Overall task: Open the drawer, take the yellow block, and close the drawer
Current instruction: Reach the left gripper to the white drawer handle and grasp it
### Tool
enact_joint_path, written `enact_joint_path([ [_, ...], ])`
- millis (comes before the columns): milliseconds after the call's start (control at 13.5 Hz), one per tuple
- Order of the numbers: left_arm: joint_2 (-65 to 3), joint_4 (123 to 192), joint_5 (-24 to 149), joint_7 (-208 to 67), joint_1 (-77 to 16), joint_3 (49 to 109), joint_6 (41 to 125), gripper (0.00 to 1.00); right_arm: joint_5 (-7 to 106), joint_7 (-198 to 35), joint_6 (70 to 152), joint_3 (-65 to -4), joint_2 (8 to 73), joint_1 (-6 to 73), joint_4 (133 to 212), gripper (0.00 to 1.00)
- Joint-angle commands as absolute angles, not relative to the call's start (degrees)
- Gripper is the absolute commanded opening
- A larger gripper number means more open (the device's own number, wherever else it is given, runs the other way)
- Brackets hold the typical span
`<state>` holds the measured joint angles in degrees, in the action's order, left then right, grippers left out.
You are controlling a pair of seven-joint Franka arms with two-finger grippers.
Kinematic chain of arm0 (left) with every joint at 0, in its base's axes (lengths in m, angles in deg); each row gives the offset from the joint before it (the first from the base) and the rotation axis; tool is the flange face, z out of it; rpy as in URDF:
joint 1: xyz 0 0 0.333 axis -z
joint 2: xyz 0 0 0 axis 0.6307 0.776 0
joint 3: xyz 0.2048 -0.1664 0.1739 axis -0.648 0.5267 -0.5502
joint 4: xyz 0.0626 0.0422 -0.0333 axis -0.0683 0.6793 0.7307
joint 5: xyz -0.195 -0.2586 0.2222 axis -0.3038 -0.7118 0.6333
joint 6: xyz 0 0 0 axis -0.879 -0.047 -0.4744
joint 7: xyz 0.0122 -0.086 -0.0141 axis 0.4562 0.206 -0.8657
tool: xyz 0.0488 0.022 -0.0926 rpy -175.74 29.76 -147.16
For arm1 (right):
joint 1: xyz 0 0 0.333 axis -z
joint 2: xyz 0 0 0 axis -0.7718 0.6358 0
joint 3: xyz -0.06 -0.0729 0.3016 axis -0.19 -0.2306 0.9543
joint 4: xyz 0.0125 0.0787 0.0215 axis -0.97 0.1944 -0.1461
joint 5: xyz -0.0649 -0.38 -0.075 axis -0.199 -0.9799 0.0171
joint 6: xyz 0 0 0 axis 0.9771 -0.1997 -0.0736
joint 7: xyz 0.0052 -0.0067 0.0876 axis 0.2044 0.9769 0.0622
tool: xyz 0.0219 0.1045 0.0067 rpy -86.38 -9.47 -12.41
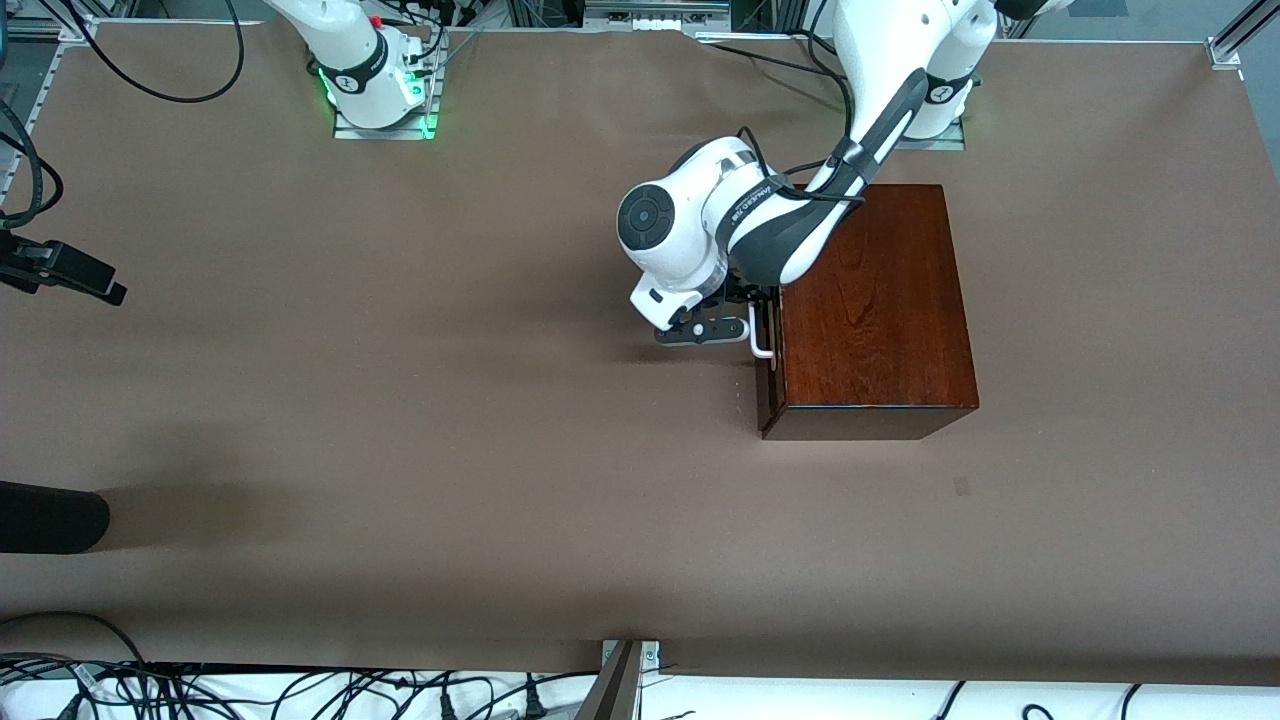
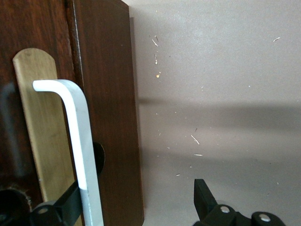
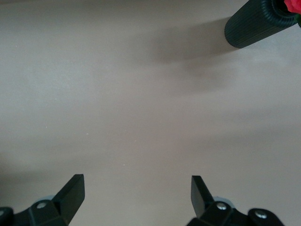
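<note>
The glossy dark mahogany box (image 1: pixel 875 300) stands on the table near the left arm's base. Its drawer front (image 1: pixel 767 385) faces the right arm's end of the table and sits flush with the box, with no pale tray showing. The white loop handle (image 1: pixel 760 340) also shows in the left wrist view (image 2: pixel 80 136). My left gripper (image 1: pixel 745 322) is open at the handle (image 2: pixel 136 200). One finger (image 2: pixel 63 209) is tucked between the handle and the drawer front, and the other finger (image 2: pixel 204 200) stands out over the table. The yellow block is not in view. My right gripper (image 3: pixel 136 190) is open and empty over bare table.
A black ribbed vase stands at the table's edge at the right arm's end and also shows in the right wrist view (image 3: pixel 254 23). Brown table covering (image 1: pixel 450 400) spreads in front of the drawer. Cables lie along the edge nearest the front camera.
</note>
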<state>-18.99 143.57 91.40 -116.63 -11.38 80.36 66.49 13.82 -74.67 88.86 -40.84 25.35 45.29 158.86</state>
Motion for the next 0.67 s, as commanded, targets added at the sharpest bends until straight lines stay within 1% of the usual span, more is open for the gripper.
enact_joint_path([
  [0,-18.3,142.43,92.69,-117.87,-10.63,80.03,67.01,1.0,14.12,-75.22,88.34,-40.79,25.21,45.68,158.2,1.0],
  [297,-17.16,141.91,92.08,-122.17,-10.19,80.38,67.36,1.0,14.12,-75.31,88.34,-41.49,25.21,45.68,158.2,1.0],
  [519,-16.37,141.82,91.64,-125.07,-9.13,80.47,70.34,1.0,14.12,-75.22,88.34,-41.14,25.21,45.6,158.2,1.0],
  [593,-16.1,140.68,91.47,-125.25,-9.04,80.47,71.13,1.0,14.12,-75.22,88.34,-41.32,25.21,45.6,158.11,1.0],
])
